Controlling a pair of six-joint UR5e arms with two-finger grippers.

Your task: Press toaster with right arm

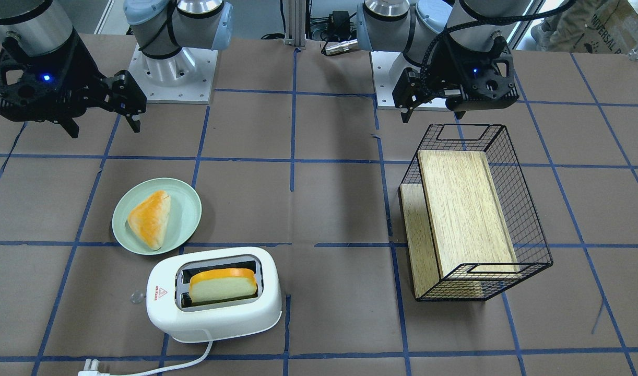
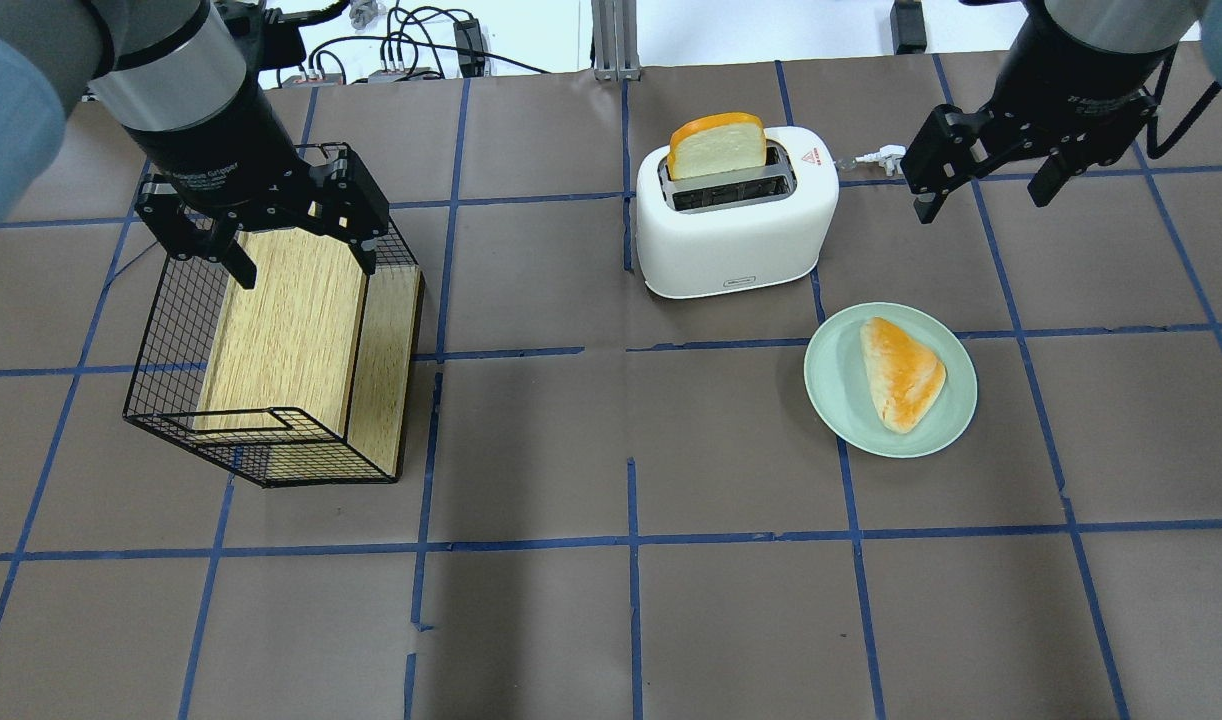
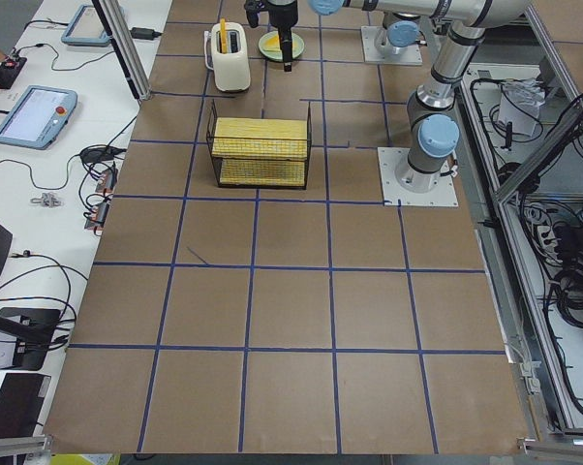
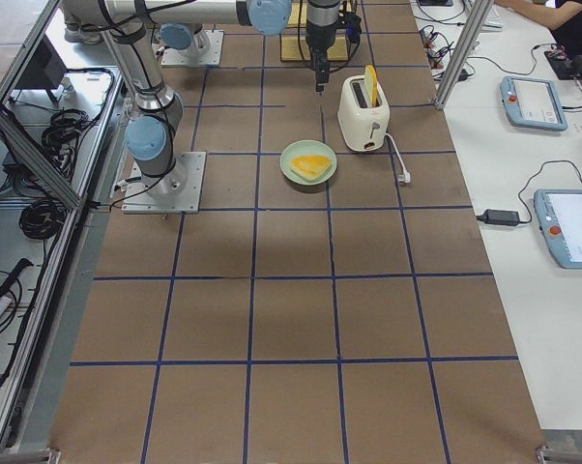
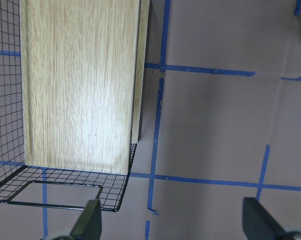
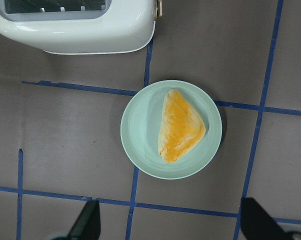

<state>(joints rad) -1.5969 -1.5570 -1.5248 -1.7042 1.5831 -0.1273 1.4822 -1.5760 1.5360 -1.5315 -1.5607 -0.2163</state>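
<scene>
Seen from across the table, the white toaster (image 1: 214, 308) sits at lower left with a bread slice (image 1: 222, 284) standing in one slot. The right gripper (image 1: 105, 124) hangs at upper left, fingers spread wide, well apart from it beyond a green plate (image 1: 188, 219). From overhead the toaster stands at upper centre, the right gripper at upper right, and the left gripper (image 2: 304, 268) hangs splayed over a wire basket (image 2: 171, 330) at left. The right wrist camera catches the toaster's edge at top left.
</scene>
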